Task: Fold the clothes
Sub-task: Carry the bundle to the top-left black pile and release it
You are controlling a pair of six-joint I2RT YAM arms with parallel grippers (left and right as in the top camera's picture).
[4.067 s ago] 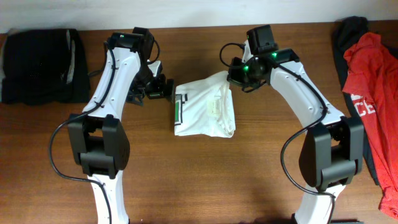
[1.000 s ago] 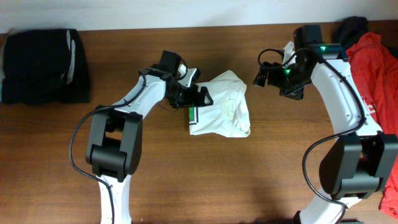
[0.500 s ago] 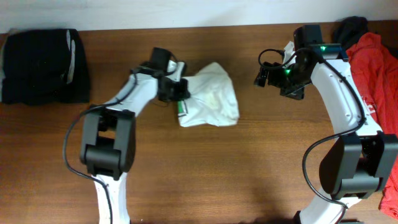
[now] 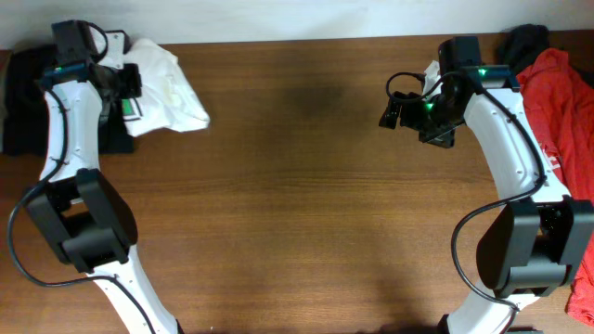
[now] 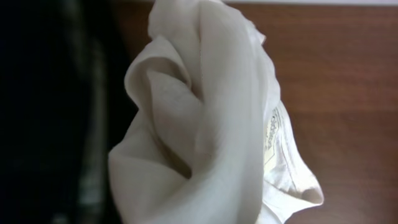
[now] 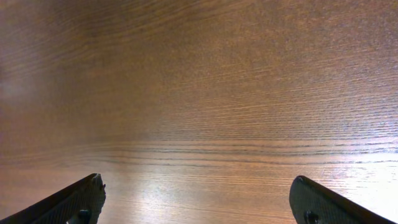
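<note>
From overhead, my left gripper (image 4: 126, 91) was at the far left corner of the table (image 4: 297, 204), pinching the left edge of the white T-shirt (image 4: 165, 88). The shirt was bunched into a lump and spread away from my fingers toward the table's middle. Its green-and-dark mark (image 4: 133, 109) showed just under the gripper. The lump lay at the right border of the black clothes (image 4: 20, 102) piled in that corner. I could not tell whether it rested on the wood or hung just above it. My right gripper (image 4: 390, 114) was near the far right corner, well apart from the shirt, over bare wood. A red garment (image 4: 555, 102) lay along the right edge, with a dark garment (image 4: 522, 42) behind it.

Through my left wrist camera, the white T-shirt (image 5: 211, 124) filled the middle in thick folds and hid my fingers. The black clothes (image 5: 50, 112) were on the left and the table (image 5: 339, 74) on the right.

Through my right wrist camera, my right gripper (image 6: 198, 180) was spread wide and held nothing. Its fingertips (image 6: 78, 200) sat at the lower corners, with only the table (image 6: 199, 87) between them.
</note>
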